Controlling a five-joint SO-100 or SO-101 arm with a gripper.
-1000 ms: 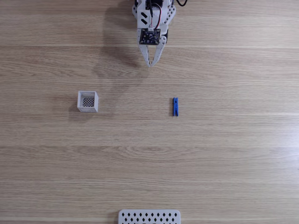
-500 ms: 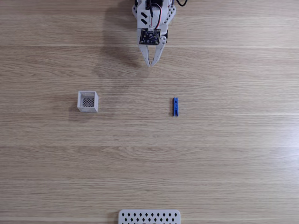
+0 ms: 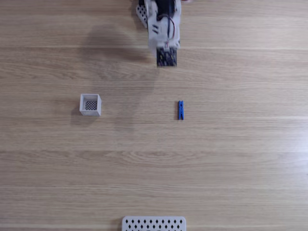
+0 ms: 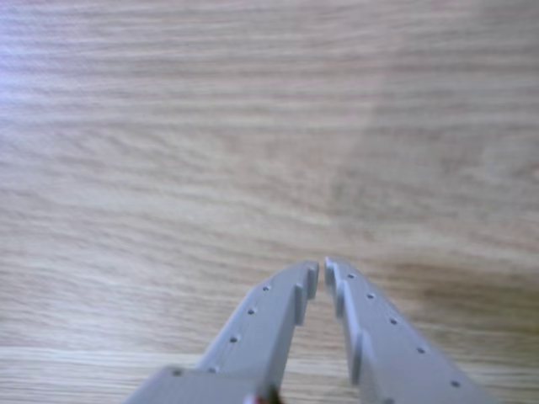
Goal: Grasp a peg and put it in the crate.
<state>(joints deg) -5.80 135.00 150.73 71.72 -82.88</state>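
Observation:
The peg point(image 3: 180, 110), a slim bright-blue clothespin, lies flat on the wooden table, pointing up and down in the fixed view. The crate point(image 3: 90, 104), a small white square box with a dark mesh bottom, stands to the peg's left and holds nothing. My arm point(image 3: 163, 29) reaches in from the top edge, blurred, and its dark wrist board point(image 3: 166, 57) sits well above the peg. In the other view my gripper point(image 4: 322, 269) hangs over bare wood, its grey fingers point(image 4: 269, 316) shut tip to tip with nothing between them.
A wide flat white panel point(image 3: 153, 224) with diamond-shaped holes lies at the bottom edge of the fixed view. Bare wooden tabletop point(image 3: 231, 168) surrounds the peg and the crate on all sides.
The arm has swung slightly to the right and tilted. Its pointed fingers, seen below the wrist board earlier, are now covered by the arm. Peg and crate have not moved.

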